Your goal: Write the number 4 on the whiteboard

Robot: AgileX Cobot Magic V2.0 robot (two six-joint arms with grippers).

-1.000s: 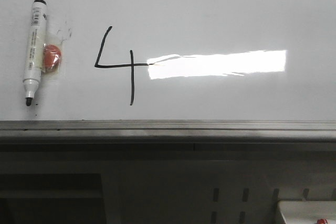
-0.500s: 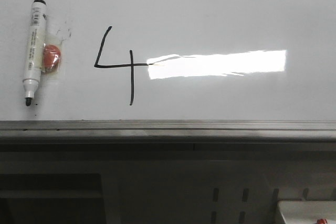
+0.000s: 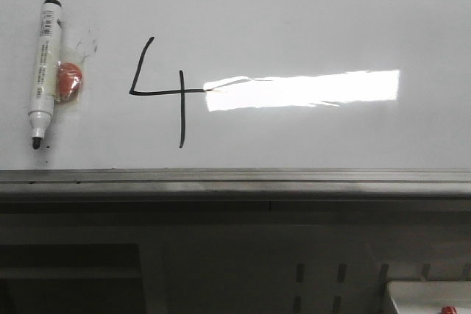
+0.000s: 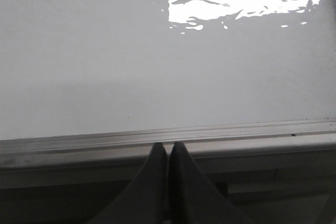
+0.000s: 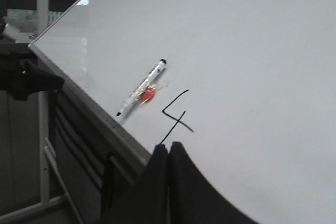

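The number 4 (image 3: 163, 92) stands on the whiteboard (image 3: 309, 12), a marker (image 3: 41, 73) lying left of it. Both the left gripper (image 4: 168, 150) and right gripper (image 5: 168, 150) have fingers pressed together, empty.

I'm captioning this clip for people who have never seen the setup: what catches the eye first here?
The black number 4 drawn left of centre on the whiteboard stands out first, its bar running into a bright rectangular glare. Further left, a marker rests against the board, tip down, beside a small red round object. Both grippers, left and right, have their jaws closed and hold nothing.
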